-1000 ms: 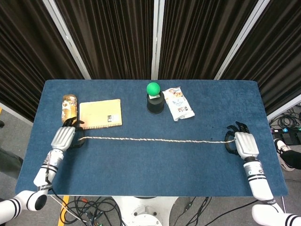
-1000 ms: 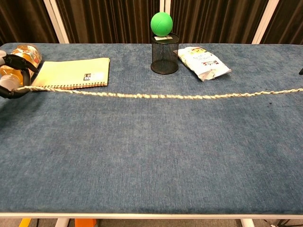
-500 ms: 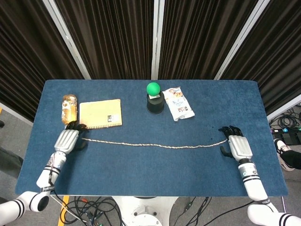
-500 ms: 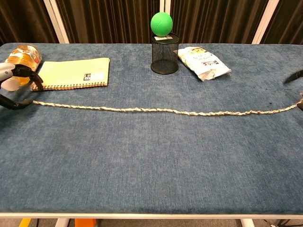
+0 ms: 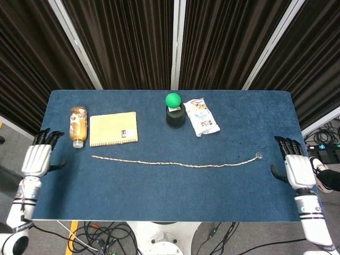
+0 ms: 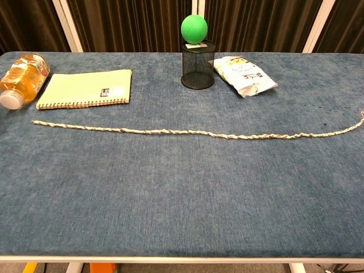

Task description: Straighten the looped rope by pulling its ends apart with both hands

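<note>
The big blue table point(image 5: 159, 186) holds everything. The rope point(image 5: 175, 162) lies flat on it in one long, thin line that runs from the left side to the right side, sagging a little toward the near edge in the middle, with a tiny curl at its right end. The left hand point(image 5: 38, 158) is at the left edge of the table, fingers spread apart and holding nothing, well apart from the rope's left end. The right hand point(image 5: 297, 171) is at the right edge, fingers straight and a little apart, also holding nothing, near the rope's right end but not touching it. Behind the rope sit a yellow notebook point(image 5: 113, 128), a snack bag point(image 5: 201, 116), a bottle point(image 5: 78, 125) lying down, a black mesh cup point(image 5: 175, 117), and a green ball point(image 5: 172, 100) on top of the cup.
</note>
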Controlling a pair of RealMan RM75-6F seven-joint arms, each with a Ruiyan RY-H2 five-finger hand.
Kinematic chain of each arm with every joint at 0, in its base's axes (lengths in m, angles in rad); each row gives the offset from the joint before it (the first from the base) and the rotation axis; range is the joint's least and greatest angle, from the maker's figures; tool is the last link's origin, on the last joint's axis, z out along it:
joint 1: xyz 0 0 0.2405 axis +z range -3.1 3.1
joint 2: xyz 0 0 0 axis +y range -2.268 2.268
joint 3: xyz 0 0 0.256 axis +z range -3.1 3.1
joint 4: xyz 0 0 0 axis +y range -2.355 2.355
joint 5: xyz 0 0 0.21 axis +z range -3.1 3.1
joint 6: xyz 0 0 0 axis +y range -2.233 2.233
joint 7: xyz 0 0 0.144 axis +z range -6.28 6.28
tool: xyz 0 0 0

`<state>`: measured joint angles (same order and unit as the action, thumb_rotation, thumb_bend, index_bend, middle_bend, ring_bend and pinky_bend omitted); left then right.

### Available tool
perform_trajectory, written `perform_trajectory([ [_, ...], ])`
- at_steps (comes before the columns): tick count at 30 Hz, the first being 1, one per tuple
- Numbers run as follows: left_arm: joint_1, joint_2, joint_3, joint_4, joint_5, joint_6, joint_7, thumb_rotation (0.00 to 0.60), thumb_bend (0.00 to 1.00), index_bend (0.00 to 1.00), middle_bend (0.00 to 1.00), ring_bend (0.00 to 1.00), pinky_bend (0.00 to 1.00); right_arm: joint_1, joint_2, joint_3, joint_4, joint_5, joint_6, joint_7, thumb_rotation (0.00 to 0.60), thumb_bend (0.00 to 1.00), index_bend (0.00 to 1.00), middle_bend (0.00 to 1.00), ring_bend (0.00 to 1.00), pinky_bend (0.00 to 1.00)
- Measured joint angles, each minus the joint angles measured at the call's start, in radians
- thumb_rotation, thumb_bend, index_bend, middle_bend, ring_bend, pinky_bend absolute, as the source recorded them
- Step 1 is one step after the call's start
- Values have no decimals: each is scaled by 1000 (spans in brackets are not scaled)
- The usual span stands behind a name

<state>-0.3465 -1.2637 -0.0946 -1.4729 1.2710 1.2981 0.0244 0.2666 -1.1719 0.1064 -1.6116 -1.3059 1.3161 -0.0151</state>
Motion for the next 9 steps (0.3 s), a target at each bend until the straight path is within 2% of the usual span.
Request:
perform_trajectory([
  [4,77,61,16,-69,19,97,16,600,183,172,130,24,17,-70,56,-30,-53,-60,90,21,600,308,29,72,0,0],
  [9,166,109,47,-165,48,210,45,600,177,182,129,24,17,-132,80,-63,-95,-115,164,29,600,313,36,72,0,0],
])
